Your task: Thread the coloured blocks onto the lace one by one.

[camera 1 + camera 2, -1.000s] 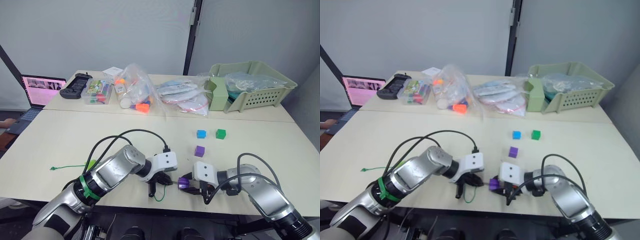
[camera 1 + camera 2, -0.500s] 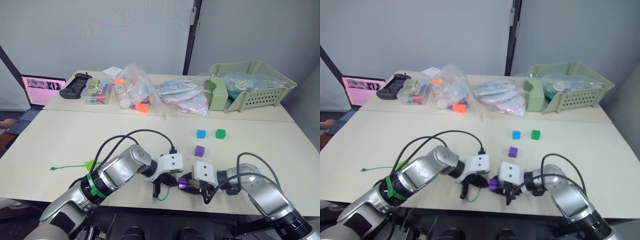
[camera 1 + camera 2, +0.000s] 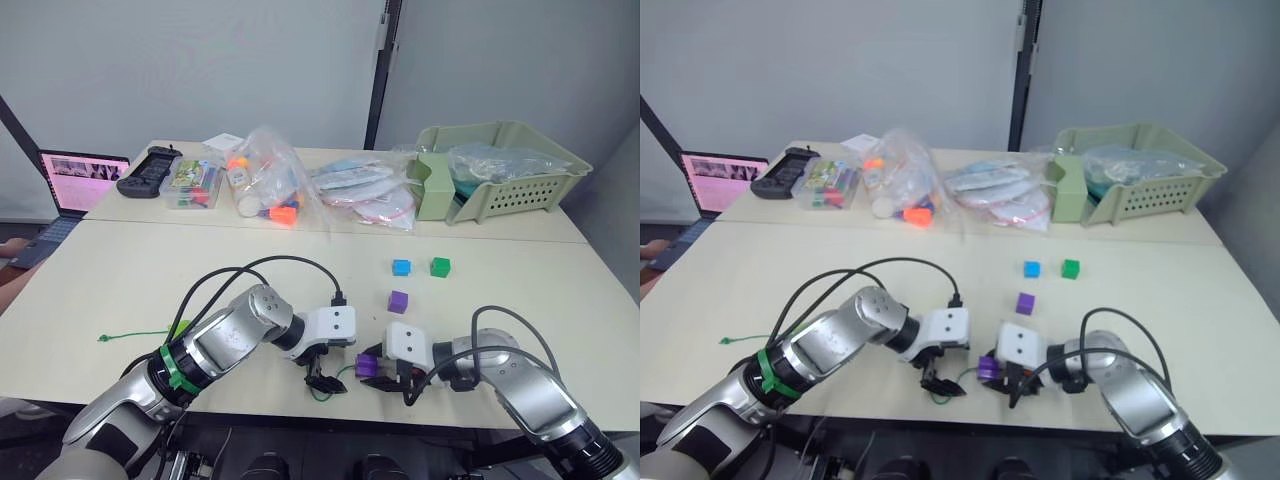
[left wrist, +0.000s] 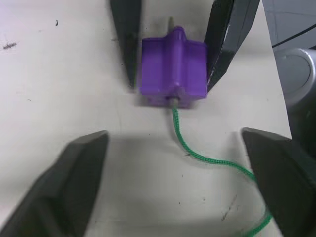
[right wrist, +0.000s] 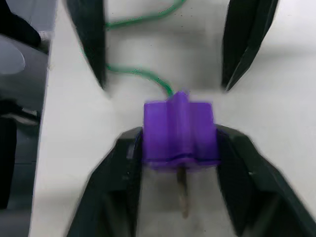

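The matte cream table (image 3: 120, 290) carries a ribbed pale-green plastic basket (image 3: 520, 165) at its far right and crinkled clear bags (image 3: 275, 185) along the back. Near the front edge, the right gripper (image 5: 178, 163) clamps a glossy purple cube (image 5: 180, 131) between its black fingers, the stiff tan tip (image 5: 181, 197) poking out of the cube's near face. The braided green lace (image 4: 207, 160) runs wavy out of the other side toward the left gripper (image 4: 177, 187), whose fingers stand spread wide, grasping nothing. A second purple cube (image 3: 399, 301), a blue one (image 3: 402, 267) and a dark green one (image 3: 441, 266) sit loose farther back; a lime-green scrap (image 3: 181, 328) behind the left arm may be the fifth.
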Action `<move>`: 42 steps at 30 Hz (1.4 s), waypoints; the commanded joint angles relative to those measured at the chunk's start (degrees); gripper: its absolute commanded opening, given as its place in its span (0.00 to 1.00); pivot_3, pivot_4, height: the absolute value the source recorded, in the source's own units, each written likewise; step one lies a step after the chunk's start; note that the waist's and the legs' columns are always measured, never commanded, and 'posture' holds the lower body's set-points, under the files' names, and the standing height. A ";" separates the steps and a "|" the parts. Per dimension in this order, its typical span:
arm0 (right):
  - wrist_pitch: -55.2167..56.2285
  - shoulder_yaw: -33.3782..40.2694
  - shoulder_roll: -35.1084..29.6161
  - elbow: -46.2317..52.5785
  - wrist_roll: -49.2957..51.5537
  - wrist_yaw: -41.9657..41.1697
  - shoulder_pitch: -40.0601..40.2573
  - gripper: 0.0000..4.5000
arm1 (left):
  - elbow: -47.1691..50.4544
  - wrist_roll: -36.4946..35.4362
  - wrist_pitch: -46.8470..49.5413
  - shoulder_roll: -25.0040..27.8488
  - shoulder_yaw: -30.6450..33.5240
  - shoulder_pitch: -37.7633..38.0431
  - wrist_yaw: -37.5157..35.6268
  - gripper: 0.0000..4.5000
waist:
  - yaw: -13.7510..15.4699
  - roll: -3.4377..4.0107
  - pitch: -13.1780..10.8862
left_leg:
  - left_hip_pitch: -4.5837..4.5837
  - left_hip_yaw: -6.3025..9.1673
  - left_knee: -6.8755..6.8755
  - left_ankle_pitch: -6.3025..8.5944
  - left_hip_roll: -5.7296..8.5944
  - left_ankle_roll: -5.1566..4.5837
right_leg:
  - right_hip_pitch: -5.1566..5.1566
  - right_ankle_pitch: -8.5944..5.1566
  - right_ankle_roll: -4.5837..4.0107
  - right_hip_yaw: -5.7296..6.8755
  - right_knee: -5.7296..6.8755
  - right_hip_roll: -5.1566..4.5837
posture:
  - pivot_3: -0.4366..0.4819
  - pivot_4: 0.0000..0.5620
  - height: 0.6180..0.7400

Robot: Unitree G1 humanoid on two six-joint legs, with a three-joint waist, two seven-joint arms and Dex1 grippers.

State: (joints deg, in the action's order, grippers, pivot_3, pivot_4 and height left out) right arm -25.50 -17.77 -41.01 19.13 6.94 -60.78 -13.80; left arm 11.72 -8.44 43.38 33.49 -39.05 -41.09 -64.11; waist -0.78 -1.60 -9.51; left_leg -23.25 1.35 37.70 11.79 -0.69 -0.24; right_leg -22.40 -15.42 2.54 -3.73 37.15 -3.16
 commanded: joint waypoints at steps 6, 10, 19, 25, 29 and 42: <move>-3.54 6.32 -5.37 6.25 4.15 -0.69 2.45 0.99 | -0.57 2.11 -2.43 -3.48 -0.04 -1.05 0.20 1.00 | 0.37 -0.01 -0.03 | -0.16 0.01 0.04 0.00 0.18 0.00 | -0.06 0.05 -0.04 0.03 -0.06 -0.15 | 0.48 0.27 1.00; -2.68 8.95 -8.02 6.45 5.06 -0.94 4.93 0.99 | -2.34 2.94 -1.21 -6.74 -0.94 -2.35 0.89 1.00 | 0.51 -0.02 -0.04 | -0.17 0.03 0.04 0.00 0.20 0.00 | -0.05 0.05 -0.03 0.06 -0.06 -0.16 | 0.48 0.27 1.00; -1.07 7.80 -7.69 5.32 4.21 -0.18 5.38 1.00 | -6.11 5.23 -3.52 -8.95 -2.67 -2.68 0.07 0.94 | 0.11 -0.01 -0.03 | -0.15 0.04 0.03 0.00 0.20 0.00 | -0.04 -0.11 0.26 0.04 -0.05 -0.16 | 0.48 0.27 1.00; -0.98 7.13 -7.25 5.09 3.88 0.38 5.16 1.00 | -6.67 5.81 -4.86 -9.73 -2.74 -2.52 -0.52 0.53 | 0.16 -0.01 -0.03 | -0.16 0.04 0.04 0.00 0.23 0.00 | -0.04 -0.10 0.24 0.04 -0.05 -0.18 | 0.48 0.27 1.00; -0.90 6.76 -7.09 4.77 3.53 0.45 4.72 1.00 | -6.22 6.27 -5.50 -9.22 -3.30 -2.23 -1.63 0.30 | 0.11 -0.01 -0.03 | -0.15 0.04 0.04 0.00 0.22 0.00 | -0.04 -0.09 0.22 0.04 -0.05 -0.18 | 0.48 0.27 1.00; -0.71 4.88 -6.97 3.57 2.76 -0.03 2.68 0.87 | -6.10 7.11 -5.85 -9.09 -3.55 -2.24 -3.24 0.30 | 0.12 -0.01 -0.03 | -0.15 0.04 0.04 0.00 0.22 0.00 | -0.04 -0.07 0.19 0.04 -0.05 -0.18 | 0.48 0.27 1.00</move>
State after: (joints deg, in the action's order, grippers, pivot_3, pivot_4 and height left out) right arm -27.05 -13.08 -48.00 21.90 9.77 -60.80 -10.30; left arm 4.80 -2.02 37.59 24.31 -41.46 -43.34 -66.28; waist -0.67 -1.61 -9.54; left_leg -23.40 1.39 37.74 11.79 -0.47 -0.24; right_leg -22.44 -15.49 2.72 -3.69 37.09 -3.34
